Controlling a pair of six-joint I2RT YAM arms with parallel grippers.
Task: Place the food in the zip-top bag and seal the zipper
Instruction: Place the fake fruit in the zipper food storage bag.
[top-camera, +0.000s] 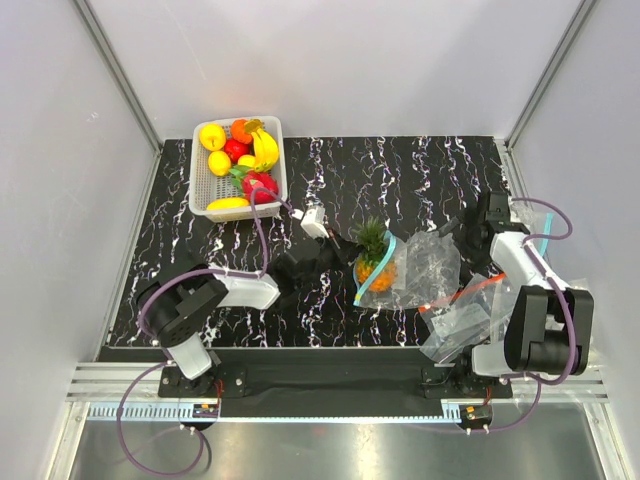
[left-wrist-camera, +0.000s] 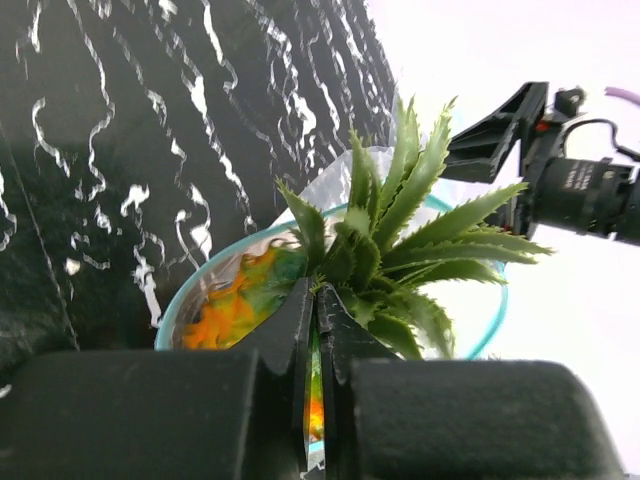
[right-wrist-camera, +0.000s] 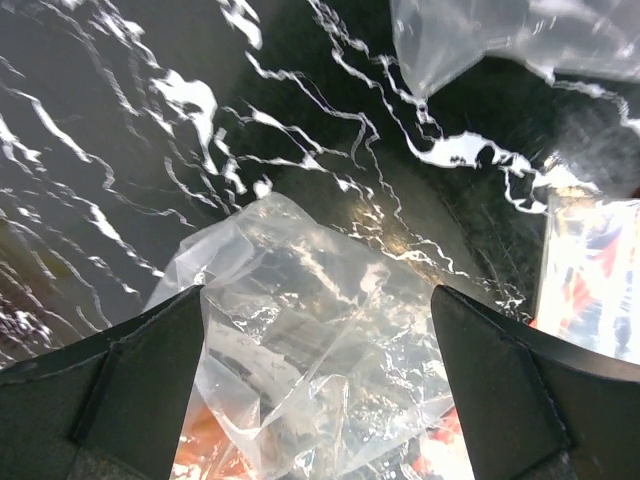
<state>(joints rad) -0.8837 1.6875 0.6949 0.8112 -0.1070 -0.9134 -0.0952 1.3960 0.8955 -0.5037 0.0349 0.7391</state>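
Clear bag (top-camera: 430, 262) lying mid-table, mouth facing left arm, pineapple (top-camera: 376, 262) sitting part-way in, crown poking out. Left gripper (left-wrist-camera: 316, 300) clenching what looks like pineapple's crown leaves; right gripper (right-wrist-camera: 318, 296) hanging spread over bag's far end, grasping nothing. Advice: right pinning far end, left nudging fruit fully past zipper (top-camera: 360, 290), then pressing strip flat. White walls (top-camera: 350, 60) enclosing glossy black veined table (top-camera: 420, 170), plastic probably sliding easily; fruit basket (top-camera: 197, 185) standing far-left.

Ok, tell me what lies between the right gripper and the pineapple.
The crinkled clear zip-top bag fills the stretch from the right gripper to the pineapple; the top external view shows it.
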